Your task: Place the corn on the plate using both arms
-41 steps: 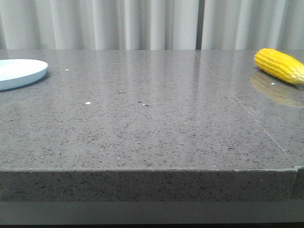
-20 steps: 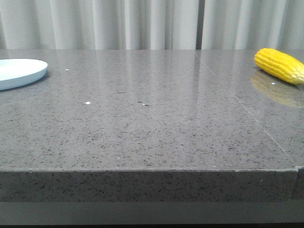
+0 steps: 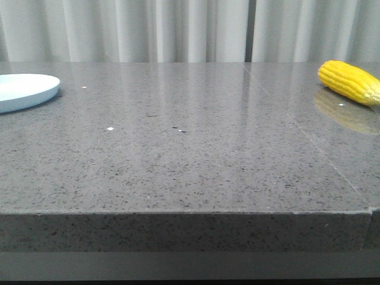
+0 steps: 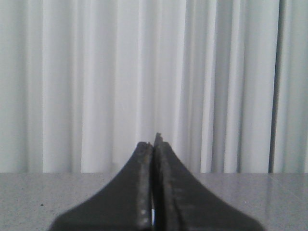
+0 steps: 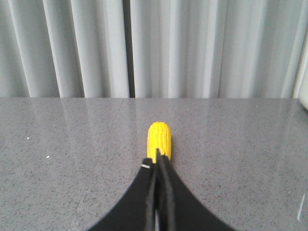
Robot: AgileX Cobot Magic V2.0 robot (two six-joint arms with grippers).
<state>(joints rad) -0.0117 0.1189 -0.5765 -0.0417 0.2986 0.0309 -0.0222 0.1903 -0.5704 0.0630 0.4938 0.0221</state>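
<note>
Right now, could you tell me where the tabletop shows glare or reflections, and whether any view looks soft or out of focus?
Front view: the glossy table mirrors the curtain as pale streaks, and the corn casts a yellow reflection just in front of itself; the plate is cut by the left edge. Right wrist view: the right gripper looks sharp enough, jaws shut. Left wrist view: softer overall, the left gripper slightly blurred, jaws shut.

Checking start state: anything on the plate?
Nothing on the visible part of the plate; its left part is cut off by the frame. The corn lies far right on the table.
</note>
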